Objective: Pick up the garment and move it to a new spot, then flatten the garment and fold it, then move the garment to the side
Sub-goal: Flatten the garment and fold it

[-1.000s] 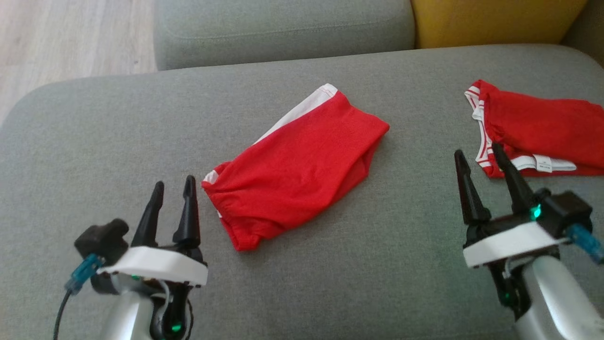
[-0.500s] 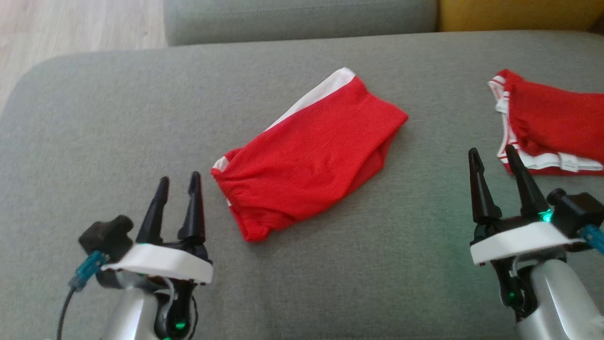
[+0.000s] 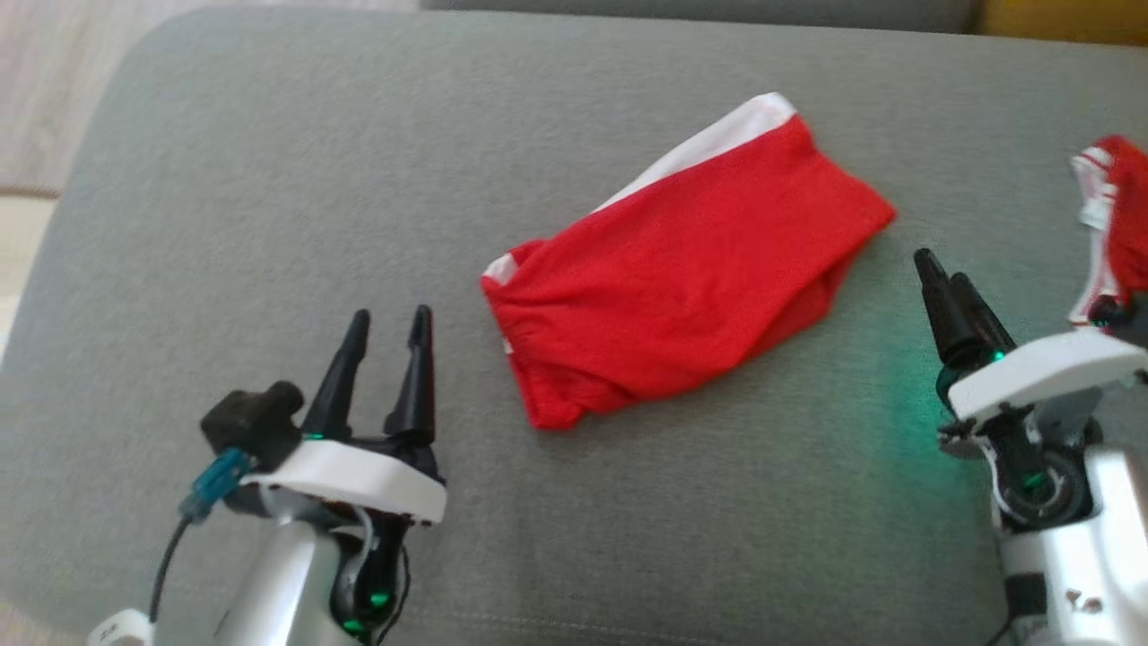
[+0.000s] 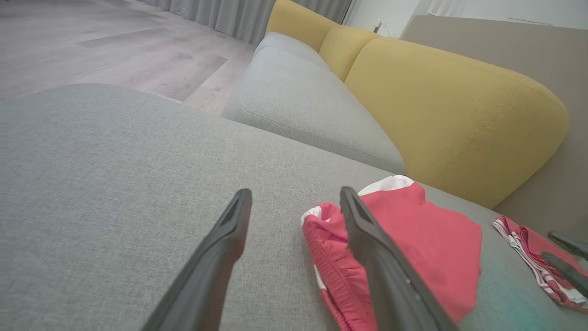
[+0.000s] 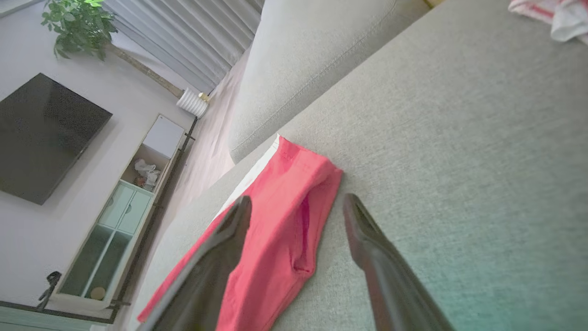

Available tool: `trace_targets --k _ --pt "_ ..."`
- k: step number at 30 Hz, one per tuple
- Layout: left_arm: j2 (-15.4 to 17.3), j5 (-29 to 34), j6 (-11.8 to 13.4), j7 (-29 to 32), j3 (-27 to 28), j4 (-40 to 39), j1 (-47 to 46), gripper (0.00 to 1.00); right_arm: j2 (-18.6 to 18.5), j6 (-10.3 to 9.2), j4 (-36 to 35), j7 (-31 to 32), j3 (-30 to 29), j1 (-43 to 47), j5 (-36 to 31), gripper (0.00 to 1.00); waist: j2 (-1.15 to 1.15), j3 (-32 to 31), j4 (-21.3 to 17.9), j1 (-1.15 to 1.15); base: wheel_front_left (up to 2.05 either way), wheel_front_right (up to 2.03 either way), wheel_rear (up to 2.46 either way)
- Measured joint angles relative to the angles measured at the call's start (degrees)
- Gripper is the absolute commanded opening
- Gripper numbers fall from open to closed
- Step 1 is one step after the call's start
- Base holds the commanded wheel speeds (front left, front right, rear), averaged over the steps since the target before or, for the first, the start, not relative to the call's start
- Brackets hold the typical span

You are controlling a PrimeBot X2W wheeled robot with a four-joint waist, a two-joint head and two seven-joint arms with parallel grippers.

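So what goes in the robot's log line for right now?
red shorts: lying on grey cushion, untouched | left gripper: open | right gripper: open

The shorts (image 3: pixel 682 269) lie on the sofa seat (image 3: pixel 269 179) between the left gripper (image 3: pixel 391 314) and right gripper (image 3: pixel 942 267), a second garment (image 3: pixel 1112 224) farther right.

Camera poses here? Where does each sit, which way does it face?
Head view: on the head, looking down at the grey cushion and red shorts; left gripper and right gripper show, open.
Left wrist view: low over the cushion, facing the yellow backrest; left fingers show.
Right wrist view: rolled sideways, facing the TV; right fingers show.
Shared: all three see the shorts.
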Motion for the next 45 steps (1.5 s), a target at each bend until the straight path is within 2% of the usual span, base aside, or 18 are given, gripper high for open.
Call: trace_targets --k 8,15,22,28,32,33,34,41,45 --pt "-0.1 0.1 0.7 0.0 -5.6 -0.1 -1.0 1.0 1.2 0.0 6.8 8.7 -8.0 -5.3 1.1 1.0 0.0 2.3 5.1 0.0 0.0 0.0 0.0" --pt "0.0 -0.4 1.2 0.0 -9.9 0.1 -1.2 1.0 1.4 0.0 11.2 13.8 -13.9 -9.0 -4.4 1.0 0.0 3.8 9.1 0.0 0.0 0.0 0.0" --pt "0.0 -1.2 1.7 0.0 -10.9 -0.7 -1.6 1.0 1.5 0.0 13.5 17.4 -18.7 -13.3 -7.6 1.0 0.0 4.9 12.0 0.0 0.0 0.0 0.0" --pt "0.0 -1.4 2.0 0.0 -11.3 -1.1 -2.0 1.0 1.4 0.0 16.0 17.8 -19.1 -16.2 -8.0 1.0 0.0 5.5 12.8 0.0 0.0 0.0 0.0" --pt "0.0 -1.9 2.3 0.0 -11.6 -1.4 -2.2 1.0 1.3 0.0 17.4 17.8 -17.3 -17.6 -8.0 1.0 0.0 5.8 12.8 0.0 0.0 0.0 0.0" --pt "0.0 -2.0 2.3 0.0 -11.6 -1.4 -2.2 1.0 1.3 0.0 17.7 17.8 -16.8 -17.8 -8.0 0.41 0.0 5.8 12.7 0.0 0.0 0.0 0.0" --pt "0.0 -2.0 2.3 0.0 -11.5 -1.4 -2.3 1.0 1.3 0.0 17.7 17.6 -16.4 -18.0 -8.0 0.0 0.0 5.8 12.6 0.0 0.0 0.0 0.0" --pt "0.0 -1.9 2.3 0.0 -10.4 -1.4 -2.3 1.0 1.6 0.0 18.2 13.9 -13.7 -18.2 -7.3 0.0 0.0 5.2 11.3 0.0 0.0 0.0 0.0" --pt "0.0 -1.8 2.2 0.0 -9.7 -1.2 -2.3 1.0 2.0 0.0 17.7 10.2 -12.7 -16.8 -4.4 0.0 0.0 4.4 9.6 0.0 0.0 0.0 0.0"
